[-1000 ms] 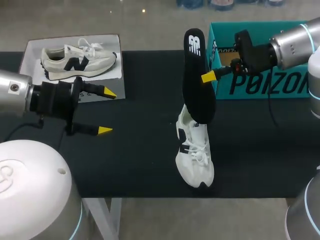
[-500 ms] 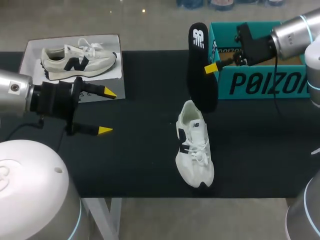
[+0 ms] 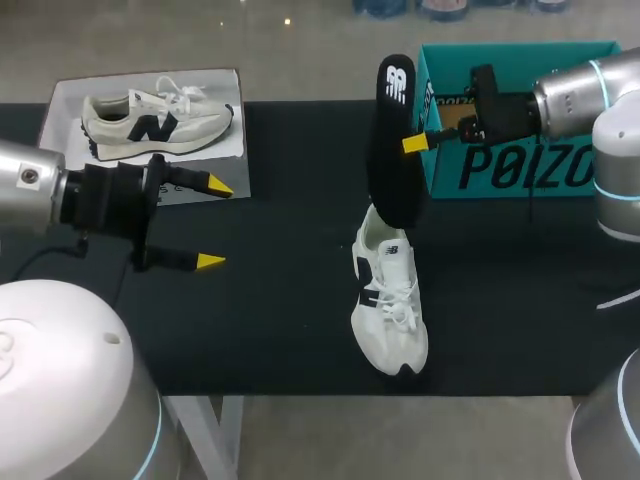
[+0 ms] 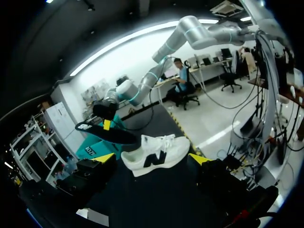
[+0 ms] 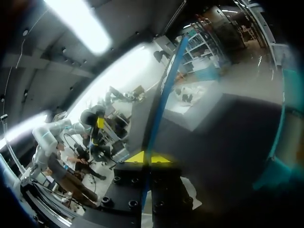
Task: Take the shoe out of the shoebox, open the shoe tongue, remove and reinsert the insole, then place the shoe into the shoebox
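A white shoe (image 3: 388, 300) lies on the black table (image 3: 270, 320), toe toward the front edge. Above its heel hangs a black insole (image 3: 392, 140), nearly level, with my right gripper (image 3: 415, 143) shut on its edge. The teal shoebox (image 3: 520, 165) stands just behind that gripper at the back right. In the right wrist view the insole (image 5: 161, 99) shows edge-on between the closed tips of the right gripper (image 5: 148, 157). My left gripper (image 3: 208, 222) is open over the table's left side, holding nothing. The left wrist view shows the left gripper (image 4: 152, 158) facing the shoe (image 4: 154, 154) and insole (image 4: 111, 134) ahead.
A white box (image 3: 60, 105) with a pale shoe (image 3: 155, 118) on it lies at the back left, just behind my left gripper. The shoe's toe is close to the table's front edge.
My right gripper lifted the insole so its lower end came up off the shoe's opening, then shifted slightly left. The left arm and the shoe stayed still.
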You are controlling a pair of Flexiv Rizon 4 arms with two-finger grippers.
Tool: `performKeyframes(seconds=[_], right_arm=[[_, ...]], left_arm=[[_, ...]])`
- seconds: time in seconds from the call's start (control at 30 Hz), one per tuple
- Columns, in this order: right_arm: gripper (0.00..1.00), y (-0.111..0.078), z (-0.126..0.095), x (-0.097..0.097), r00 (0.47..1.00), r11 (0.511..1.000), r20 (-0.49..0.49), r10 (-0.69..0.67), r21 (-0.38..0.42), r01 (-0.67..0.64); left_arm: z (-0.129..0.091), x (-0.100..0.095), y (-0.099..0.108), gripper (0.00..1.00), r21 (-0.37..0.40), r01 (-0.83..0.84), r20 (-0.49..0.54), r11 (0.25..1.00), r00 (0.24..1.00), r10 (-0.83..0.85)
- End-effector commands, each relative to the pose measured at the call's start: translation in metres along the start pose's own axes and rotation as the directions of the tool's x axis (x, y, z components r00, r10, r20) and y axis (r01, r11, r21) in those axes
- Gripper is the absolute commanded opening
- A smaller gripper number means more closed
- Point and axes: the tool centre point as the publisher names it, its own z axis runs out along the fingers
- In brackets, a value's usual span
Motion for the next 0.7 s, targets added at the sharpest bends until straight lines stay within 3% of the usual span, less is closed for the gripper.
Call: performKeyframes(seconds=[0.03,0.43,0.7], right_arm=[[0.00,-0.010,0.016,-0.001,1.000,1.000,0.000,-0.003,-0.019,0.003],[0.00,-0.020,0.030,-0.017,1.000,0.999,0.012,-0.029,-0.031,0.029],[0.00,-0.032,0.037,-0.017,0.999,0.999,0.016,-0.029,-0.023,0.029]], left_arm=[[-0.001,0.000,0.000,1.00,-0.002,0.000,-0.003,1.000,1.000,0.000],[-0.001,0.000,0.000,1.00,-0.002,0.000,-0.003,1.000,1.000,0.000],[-0.001,0.000,0.000,1.00,-0.002,0.000,-0.003,1.000,1.000,0.000]])
